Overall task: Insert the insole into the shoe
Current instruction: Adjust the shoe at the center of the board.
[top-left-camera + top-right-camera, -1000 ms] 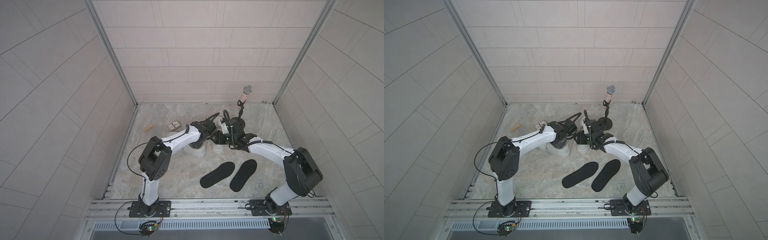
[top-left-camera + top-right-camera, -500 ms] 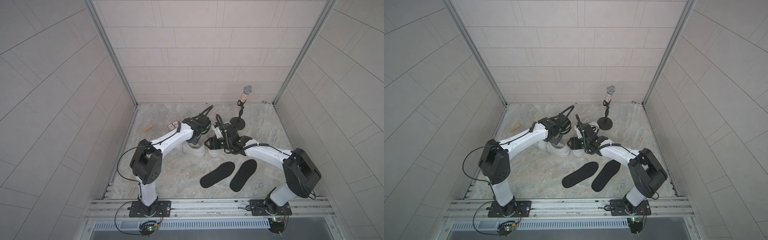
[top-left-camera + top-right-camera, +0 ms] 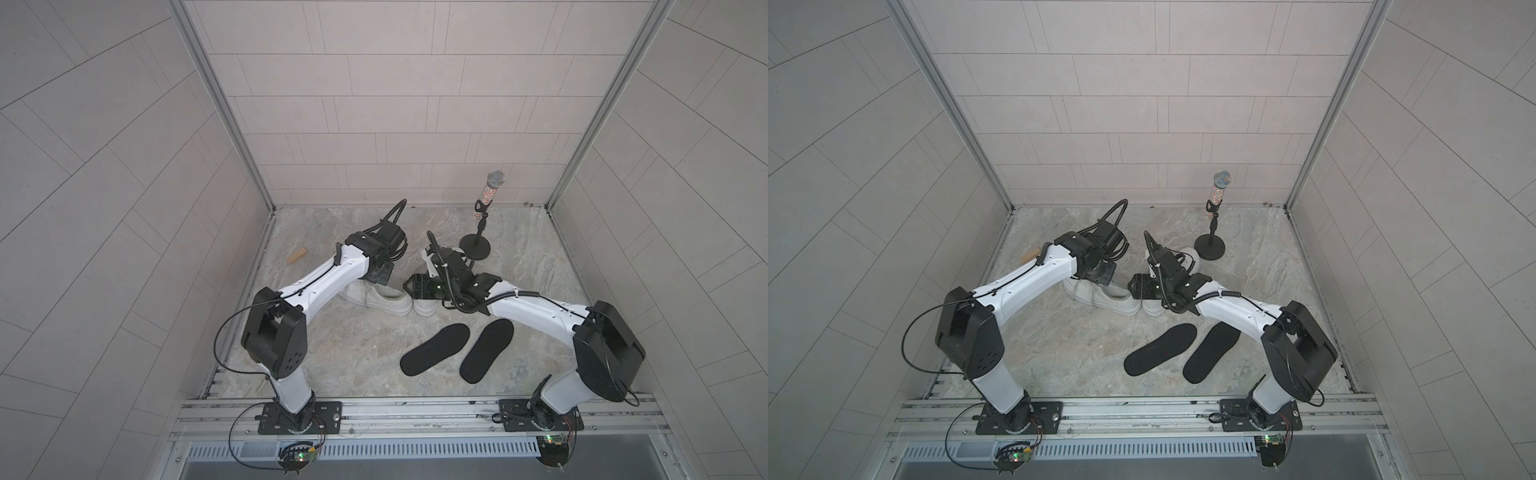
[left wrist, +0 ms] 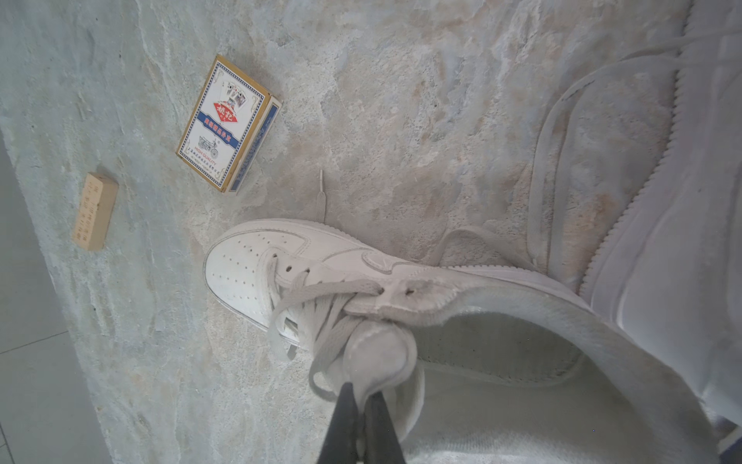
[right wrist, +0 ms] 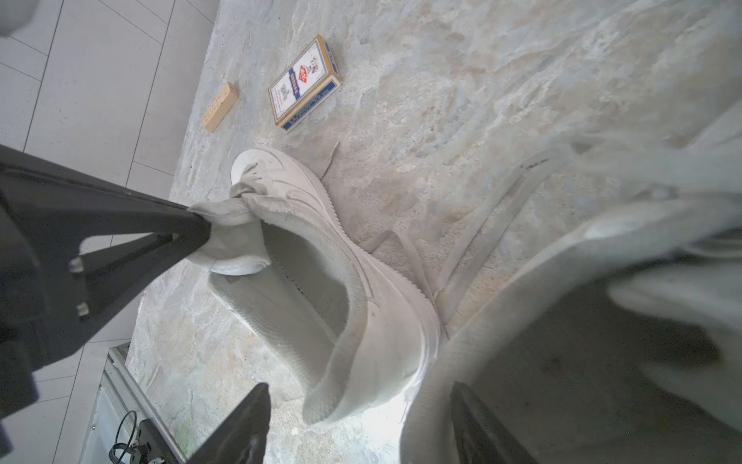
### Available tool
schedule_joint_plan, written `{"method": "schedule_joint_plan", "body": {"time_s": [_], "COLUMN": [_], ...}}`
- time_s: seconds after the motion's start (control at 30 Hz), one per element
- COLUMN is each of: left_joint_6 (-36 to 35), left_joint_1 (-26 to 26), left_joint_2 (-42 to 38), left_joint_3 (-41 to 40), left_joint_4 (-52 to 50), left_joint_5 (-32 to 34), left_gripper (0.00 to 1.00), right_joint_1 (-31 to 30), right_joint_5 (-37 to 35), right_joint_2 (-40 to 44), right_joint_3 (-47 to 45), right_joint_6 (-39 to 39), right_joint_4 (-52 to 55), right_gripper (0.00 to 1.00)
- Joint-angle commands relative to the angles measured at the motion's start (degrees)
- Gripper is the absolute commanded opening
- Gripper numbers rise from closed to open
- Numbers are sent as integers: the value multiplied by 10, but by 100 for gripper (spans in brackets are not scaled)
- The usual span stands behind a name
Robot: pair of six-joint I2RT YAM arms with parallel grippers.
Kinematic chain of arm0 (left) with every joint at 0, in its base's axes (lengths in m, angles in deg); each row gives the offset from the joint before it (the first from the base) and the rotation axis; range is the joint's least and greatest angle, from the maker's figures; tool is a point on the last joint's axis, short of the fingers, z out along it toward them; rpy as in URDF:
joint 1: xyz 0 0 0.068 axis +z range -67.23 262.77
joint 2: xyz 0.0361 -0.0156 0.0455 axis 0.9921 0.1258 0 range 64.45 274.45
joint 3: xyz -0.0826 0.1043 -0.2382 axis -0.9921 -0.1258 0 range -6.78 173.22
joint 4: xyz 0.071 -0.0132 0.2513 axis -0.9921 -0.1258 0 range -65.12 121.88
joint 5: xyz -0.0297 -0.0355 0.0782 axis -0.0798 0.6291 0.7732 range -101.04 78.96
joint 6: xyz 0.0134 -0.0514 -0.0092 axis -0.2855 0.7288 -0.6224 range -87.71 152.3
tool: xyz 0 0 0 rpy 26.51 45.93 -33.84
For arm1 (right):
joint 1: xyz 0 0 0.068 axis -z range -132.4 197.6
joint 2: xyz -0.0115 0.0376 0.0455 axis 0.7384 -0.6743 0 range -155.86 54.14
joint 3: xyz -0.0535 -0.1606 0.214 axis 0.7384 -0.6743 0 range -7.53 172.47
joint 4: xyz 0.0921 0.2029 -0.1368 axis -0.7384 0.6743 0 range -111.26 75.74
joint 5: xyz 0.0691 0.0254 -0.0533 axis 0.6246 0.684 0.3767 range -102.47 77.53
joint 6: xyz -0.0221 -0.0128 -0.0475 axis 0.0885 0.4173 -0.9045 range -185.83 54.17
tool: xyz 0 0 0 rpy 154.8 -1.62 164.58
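On the marbled stone-look bench (image 3: 353,353), far left, lie a small wooden block (image 3: 297,255) and a boxed pack of playing cards (image 4: 229,124), both outside the work. The left jaws are clamped on the padded tongue (image 4: 377,353) of the white leather sneaker (image 3: 382,299), holding it up so the mouth gapes. A second white sneaker (image 3: 426,307) has its heel just beside the first one's. The right jaws stand apart near those heels, gripping nothing. One flat black foam insole (image 3: 435,349) and its twin (image 3: 487,351) lie on the bench, apart from the shoes. A glittery microphone on a black stand (image 3: 484,216) stands at the back. The step in hand looks like opening the shoe. Next, I judge, the right arm must fetch an insole and feed it toe-first under the raised tongue.
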Motion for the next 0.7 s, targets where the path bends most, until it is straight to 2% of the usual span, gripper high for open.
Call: {"method": "schedule_joint_plan", "body": {"time_s": [0.0,0.27,0.4,0.57,0.67], "left_joint_6": [10,18,19,14,8], "left_joint_1": [7,20,29,32,35], "left_joint_2": [-32,-67,-79,-79,-75], "left_joint_3": [-7,-31,-43,-42,-41], "left_joint_4": [20,39,48,38,21], "left_joint_5": [-13,-56,-67,-35,-10], "left_gripper": [0,0,0,0,0], "right_joint_1": [-20,-33,-33,-34,-40], "right_joint_5": [-40,-92,-91,-81,-95], "right_joint_2": [-32,-123,-148,-122,-98], "right_joint_3": [34,106,113,109,130], "right_joint_6": [20,12,2,-18,-57], "right_joint_4": [35,84,78,66,90], "right_gripper": [70,66,67,70,72]}}
